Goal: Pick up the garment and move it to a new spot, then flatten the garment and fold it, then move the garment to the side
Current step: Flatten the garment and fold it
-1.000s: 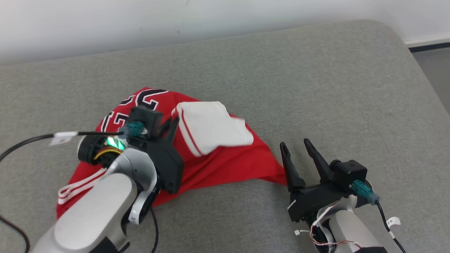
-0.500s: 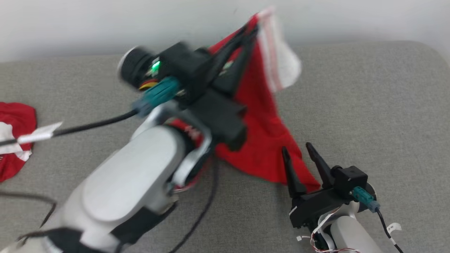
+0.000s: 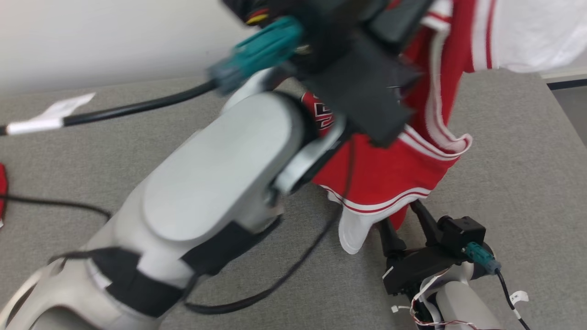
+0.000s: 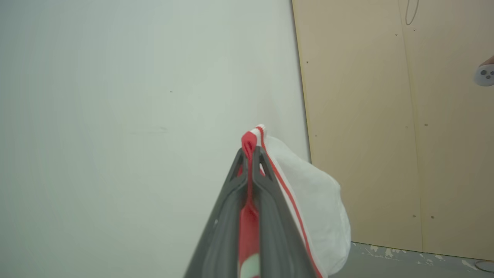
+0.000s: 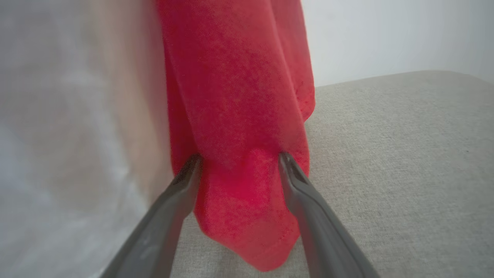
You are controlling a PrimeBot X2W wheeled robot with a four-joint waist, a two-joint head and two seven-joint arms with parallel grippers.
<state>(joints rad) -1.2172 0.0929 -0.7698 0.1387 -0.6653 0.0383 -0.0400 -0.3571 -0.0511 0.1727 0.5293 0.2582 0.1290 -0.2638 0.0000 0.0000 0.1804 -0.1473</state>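
Observation:
The garment (image 3: 390, 169), a red jersey with white trim and white sleeves, hangs in the air over the grey table (image 3: 504, 160). My left gripper (image 4: 250, 152) is raised high and shut on a bunched red edge of the garment (image 4: 249, 144), with a white sleeve (image 4: 312, 200) drooping beside it. My left arm (image 3: 220, 174) crosses the head view. My right gripper (image 5: 239, 160) stands open low at the table's near right. The garment's lowest red corner (image 5: 235, 96) hangs between its fingers (image 3: 426, 222), whose tips are hidden behind the hem in the head view.
Another piece of red cloth (image 3: 2, 183) lies at the table's far left edge. A black cable (image 3: 137, 107) trails from my left wrist. The table's right edge (image 3: 557, 110) is close. Behind are a white wall (image 3: 91, 36) and a beige panel (image 4: 386, 116).
My left arm has swung up and to the right, lifting the garment off the table. The garment's low corner now hangs between my right gripper's open fingers. The head camera has shifted.

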